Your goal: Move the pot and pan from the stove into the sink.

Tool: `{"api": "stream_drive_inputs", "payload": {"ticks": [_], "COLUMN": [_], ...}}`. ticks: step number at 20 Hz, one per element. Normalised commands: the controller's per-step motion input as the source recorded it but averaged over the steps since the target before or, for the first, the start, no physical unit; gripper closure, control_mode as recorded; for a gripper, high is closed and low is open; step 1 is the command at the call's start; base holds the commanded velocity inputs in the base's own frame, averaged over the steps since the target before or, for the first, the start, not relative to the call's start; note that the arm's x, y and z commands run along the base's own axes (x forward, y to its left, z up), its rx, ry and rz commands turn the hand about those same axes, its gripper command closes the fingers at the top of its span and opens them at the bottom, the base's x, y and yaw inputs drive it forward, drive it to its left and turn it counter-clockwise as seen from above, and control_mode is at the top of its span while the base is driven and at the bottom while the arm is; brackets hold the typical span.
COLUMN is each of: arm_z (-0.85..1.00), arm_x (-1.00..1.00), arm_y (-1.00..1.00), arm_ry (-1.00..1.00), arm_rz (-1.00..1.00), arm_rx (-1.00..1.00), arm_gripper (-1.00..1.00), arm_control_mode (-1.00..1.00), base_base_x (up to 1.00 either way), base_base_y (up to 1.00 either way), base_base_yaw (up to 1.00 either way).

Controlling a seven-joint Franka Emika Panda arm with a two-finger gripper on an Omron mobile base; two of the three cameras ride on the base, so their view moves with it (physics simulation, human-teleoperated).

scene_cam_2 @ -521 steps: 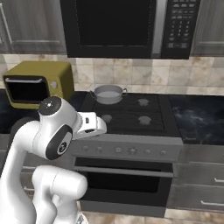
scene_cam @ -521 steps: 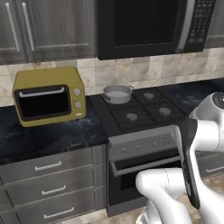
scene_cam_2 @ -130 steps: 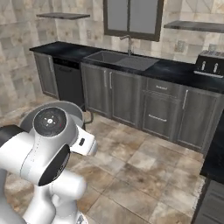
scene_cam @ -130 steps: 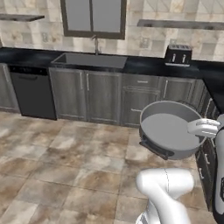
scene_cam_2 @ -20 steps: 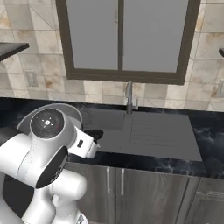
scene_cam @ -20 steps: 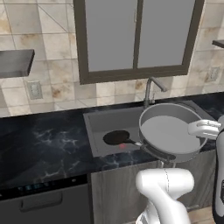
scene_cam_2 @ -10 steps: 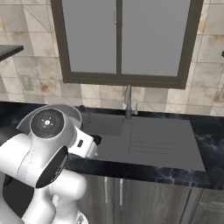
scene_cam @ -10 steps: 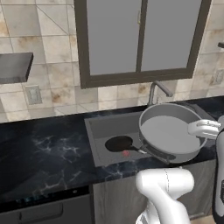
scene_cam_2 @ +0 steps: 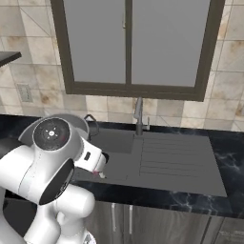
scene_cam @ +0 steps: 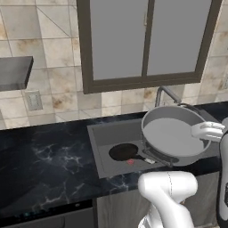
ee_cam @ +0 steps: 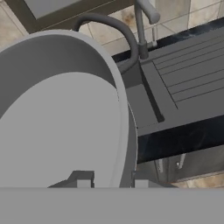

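A black marble-veined tabletop [scene_cam: 40, 164] runs along a wall of beige and tan stone tiles [scene_cam: 49, 49], under a dark-framed window with two grey panes [scene_cam: 147, 40]. Set into the tabletop is the rectangular dark-grey recessed sink [scene_cam: 100, 144], with a ridged drainboard [scene_cam_2: 174, 159] to its right and a curved grey metal faucet [scene_cam_2: 138, 114] rising at its far edge against the wall. In the left base view the shallow round black frying pan [scene_cam: 124, 152] lies flat on the sink's floor, its thin handle pointing to the right and near. The round light-grey metal pot [scene_cam: 171, 140] with straight sides and a pale interior is held up above the right part of the basin, tilted so its open mouth faces the camera; in the hand view the pot [ee_cam: 61, 118] sits just in front of the faucet's arch. The pincer [ee_cam: 107, 180] is nearly closed, clamped on the pot's rim, with its dark fingertips [ee_cam: 81, 178] either side of the wall. A white wall outlet [scene_cam: 33, 100] sits on the tiles to the left, below a grey shelf [scene_cam: 13, 71]. Dark grey cabinet doors [scene_cam_2: 143, 224] with slim handles stand beneath the tabletop.
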Motion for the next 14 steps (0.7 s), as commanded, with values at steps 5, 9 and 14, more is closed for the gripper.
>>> {"api": "stream_drive_inputs", "payload": {"ticks": [5, 9, 14], "arm_z": [-0.05, -0.16, -0.19], "arm_x": [0.47, 0.68, 0.61], "arm_y": [0.10, 0.23, 0.23], "arm_ry": [0.02, 0.04, 0.05], "arm_rz": [-0.01, -0.04, -0.06], "arm_rx": [0.00, 0.00, -0.01], "arm_gripper": [1.00, 1.00, 1.00], "arm_control_mode": [-1.00, -1.00, -1.00], "base_base_x": [0.00, 0.00, 0.00], "base_base_y": [0.00, 0.00, 0.00], "base_base_yaw": [0.00, 0.00, 0.00]}}
